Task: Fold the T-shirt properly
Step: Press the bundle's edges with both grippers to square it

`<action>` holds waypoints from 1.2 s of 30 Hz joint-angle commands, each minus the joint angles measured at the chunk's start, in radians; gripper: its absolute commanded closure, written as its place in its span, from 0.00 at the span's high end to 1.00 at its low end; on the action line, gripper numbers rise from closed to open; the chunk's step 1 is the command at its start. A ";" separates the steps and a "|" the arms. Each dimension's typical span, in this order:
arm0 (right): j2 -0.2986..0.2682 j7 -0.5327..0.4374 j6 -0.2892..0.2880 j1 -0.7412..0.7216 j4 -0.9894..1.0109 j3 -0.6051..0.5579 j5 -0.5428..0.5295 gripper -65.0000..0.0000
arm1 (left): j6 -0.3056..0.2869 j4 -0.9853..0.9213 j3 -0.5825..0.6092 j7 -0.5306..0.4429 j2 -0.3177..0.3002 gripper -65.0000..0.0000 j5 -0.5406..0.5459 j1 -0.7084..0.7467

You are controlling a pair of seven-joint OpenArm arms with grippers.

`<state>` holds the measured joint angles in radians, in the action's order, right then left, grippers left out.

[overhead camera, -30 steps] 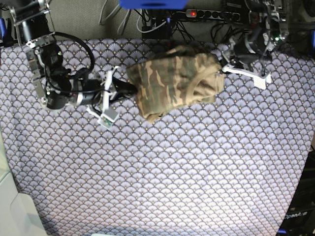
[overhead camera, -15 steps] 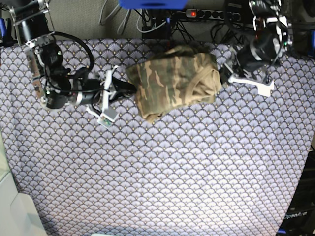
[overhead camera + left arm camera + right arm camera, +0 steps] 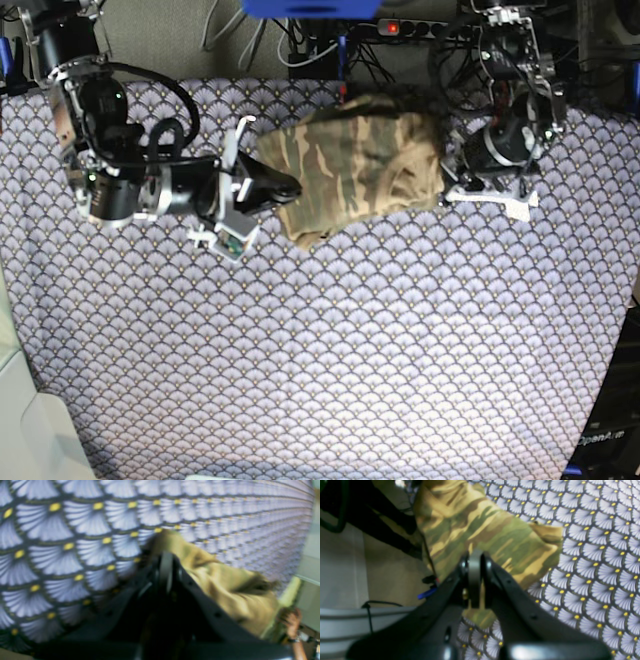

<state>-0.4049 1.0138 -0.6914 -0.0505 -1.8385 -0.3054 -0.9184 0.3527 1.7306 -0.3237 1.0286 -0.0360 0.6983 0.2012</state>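
Folded camouflage T-shirt (image 3: 355, 165) lying on the fan-scale tablecloth (image 3: 380, 340), between the two grippers. Right gripper (image 3: 290, 186), jaws clenched together, hovers above the shirt's near edge; in its wrist view the cloth spreads just ahead of and beneath the fingertips (image 3: 475, 562), though a grasp cannot be confirmed. Left gripper (image 3: 448, 172), likewise closed, sits at the shirt's opposite edge, tan fabric beside its tips (image 3: 166, 560).

The left claw (image 3: 165, 565) has its dark jaws pressed together over the fan-scale tablecloth (image 3: 62, 542). The blurred tan T-shirt (image 3: 225, 587) lies just right of its tips.
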 commanded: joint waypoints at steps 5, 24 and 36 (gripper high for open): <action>0.002 -0.083 -0.007 -0.053 0.090 -0.008 -0.014 0.00 | -0.007 -0.057 -0.001 -0.008 -0.003 0.00 -0.042 -0.064; 0.068 -0.303 -0.007 -0.154 0.451 -0.189 -0.011 0.00 | -0.004 -0.057 -0.007 -0.003 -0.008 0.00 -0.038 -0.079; 0.068 -0.405 -0.007 -0.236 0.583 -0.317 -0.012 0.00 | -0.002 0.044 -0.010 0.005 -0.037 0.00 -0.038 -0.018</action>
<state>-0.3325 0.6262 -0.6910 -0.2676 -1.2449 -0.6262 -0.9215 0.3557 1.7493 -0.3328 1.0351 -0.0692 0.6441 0.1852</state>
